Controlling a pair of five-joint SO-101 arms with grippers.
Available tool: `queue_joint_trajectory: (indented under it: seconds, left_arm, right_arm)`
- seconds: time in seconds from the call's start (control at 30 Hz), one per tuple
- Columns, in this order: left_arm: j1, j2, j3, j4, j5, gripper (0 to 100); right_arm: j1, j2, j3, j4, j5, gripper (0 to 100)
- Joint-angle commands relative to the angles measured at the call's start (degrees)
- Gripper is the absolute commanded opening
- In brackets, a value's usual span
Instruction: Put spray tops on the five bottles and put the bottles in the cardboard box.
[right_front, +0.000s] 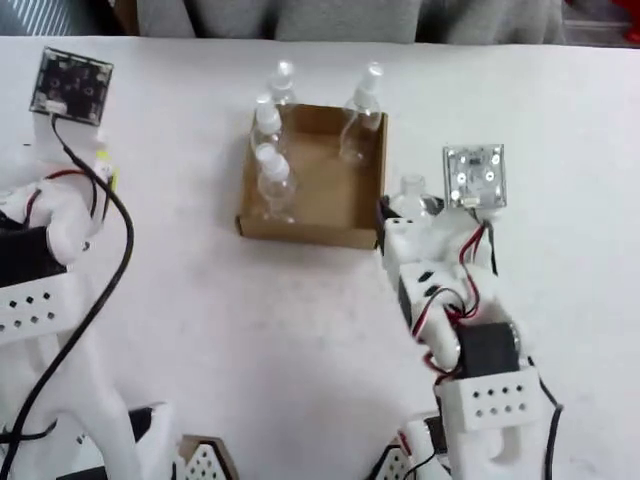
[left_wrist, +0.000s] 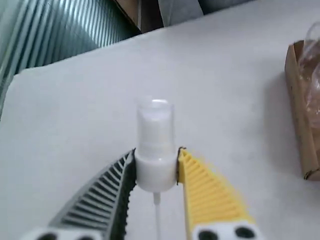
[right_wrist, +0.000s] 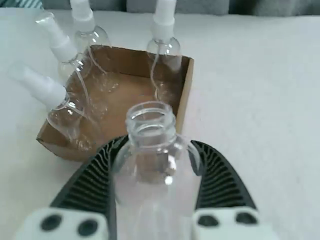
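Right pincer (right_wrist: 156, 150) clamped on clear uncapped bottle (right_wrist: 150, 120) right of cardboard box (right_wrist: 183, 95) | left pincer (left_wrist: 156, 159), ribbed, clamped on white spray top (left_wrist: 155, 142) over counter (left_wrist: 75, 110)

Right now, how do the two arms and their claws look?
Both are white plastic with black motors and red and black wires. The left arm carries a black cable. The left claw has one dark ribbed finger and one yellow; the right claw has two black ribbed fingers.
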Motion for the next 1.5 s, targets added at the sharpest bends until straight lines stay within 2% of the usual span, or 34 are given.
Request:
queue_joint_trajectory:
  seconds: [0.0,0.13,0.27,0.47,0.7,1.0,1.13,1.27,1.47]
  left_arm:
    - [-0.4,-2.68,-7.38,-1.49,9.93,2]
    - [-0.4,-2.68,-8.79,-3.52,23.65,2]
    - [-0.31,-2.68,-8.79,-9.67,30.68,2]
    - [5.32,-2.95,-9.23,-14.68,31.03,2]
    - [17.45,-9.98,-8.7,-15.74,31.21,2]
    - [34.33,-13.14,-9.14,-16.26,31.47,2]
    - [38.46,-13.14,-8.7,-20.13,31.47,2]
    - [41.54,-13.14,-9.05,-20.48,31.56,2]
    - [43.3,-13.05,-8.62,-20.57,42.64,2]
  right_arm:
    - [-3.03,-6.81,8.26,-13.67,0.09,1.7]
    - [-5.32,-13.67,15.47,-22.37,0.09,1.7]
    - [-8.4,-20.79,20.4,-27.56,-0.35,1.8]
    - [-18.42,-31.43,31.03,-30.64,-0.35,1.8]
    - [-29.93,-41.1,45.8,-34.33,0.0,1.8]
    - [-30.99,-40.57,45.89,-33.89,-0.35,1.8]
    - [-30.99,-40.57,45.89,-31.34,-0.44,1.8]
    - [-30.99,-40.57,45.89,-30.73,-0.44,1.8]
    - [-30.9,-40.66,45.89,-30.73,-0.44,1.8]
